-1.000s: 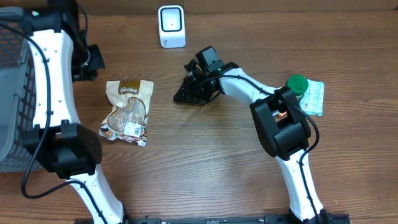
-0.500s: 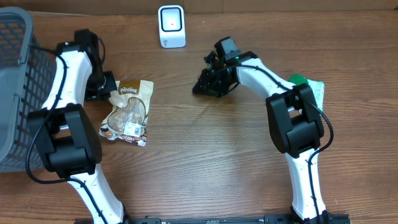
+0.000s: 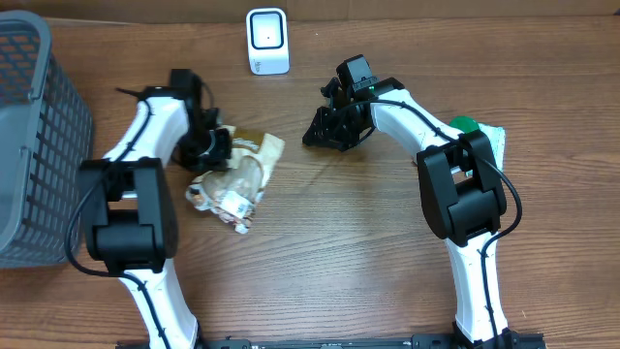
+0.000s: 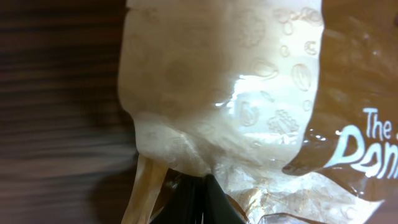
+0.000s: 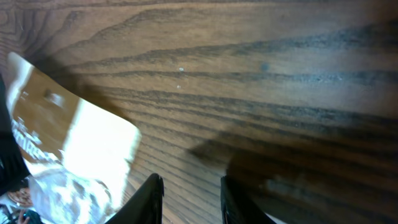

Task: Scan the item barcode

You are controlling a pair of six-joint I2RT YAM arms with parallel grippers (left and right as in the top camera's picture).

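Observation:
The item is a clear and brown snack bag [image 3: 240,176] lying tilted on the table, with a white barcode label [image 3: 235,206] near its lower end. My left gripper [image 3: 213,145] is shut on the bag's upper left edge. In the left wrist view the bag [image 4: 236,93] fills most of the frame, with bare wood at the left, and the dark fingers [image 4: 200,190] pinch its film. The white barcode scanner [image 3: 267,41] stands at the back centre. My right gripper [image 3: 322,131] is right of the bag, low over the wood. Its jaws [image 5: 189,190] are open with nothing between them, and the bag [image 5: 68,155] shows to their left.
A grey mesh basket [image 3: 29,136] stands at the left edge. A green-capped thing [image 3: 464,125] and a white and green packet [image 3: 490,147] lie at the right, behind the right arm. Bare wood lies in front of the bag.
My left arm swung right onto the bag and pulled it rightward, tilting and crumpling it. The right gripper drew back to the right and its jaws opened a little.

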